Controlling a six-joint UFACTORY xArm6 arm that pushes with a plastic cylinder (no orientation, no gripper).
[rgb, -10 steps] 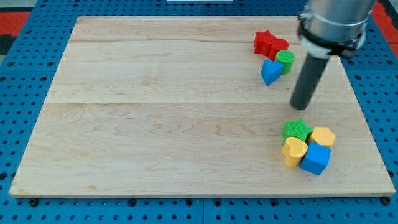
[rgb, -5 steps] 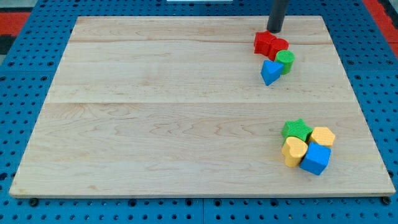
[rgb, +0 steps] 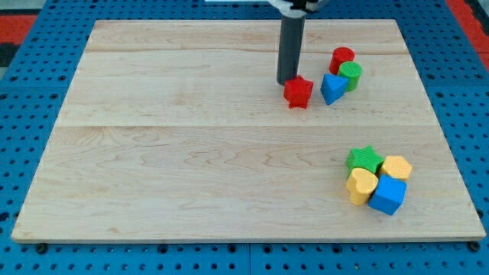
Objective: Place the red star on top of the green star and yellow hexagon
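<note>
The red star [rgb: 298, 92] lies on the wooden board [rgb: 191, 153], right of centre near the view's top. My tip [rgb: 286, 81] touches its upper left edge. The green star [rgb: 364, 160] and the yellow hexagon [rgb: 396, 167] sit side by side at the view's lower right, far below and to the right of the red star.
A blue triangle [rgb: 331, 88] lies just right of the red star, with a green cylinder [rgb: 351, 75] and a red cylinder [rgb: 341, 58] above it to the right. A yellow heart [rgb: 361, 186] and a blue cube [rgb: 387, 195] touch the green star and yellow hexagon from below.
My tip moved from above the red blocks down and to the left. The red star slid away from the red cylinder, down and left, to beside the blue triangle.
</note>
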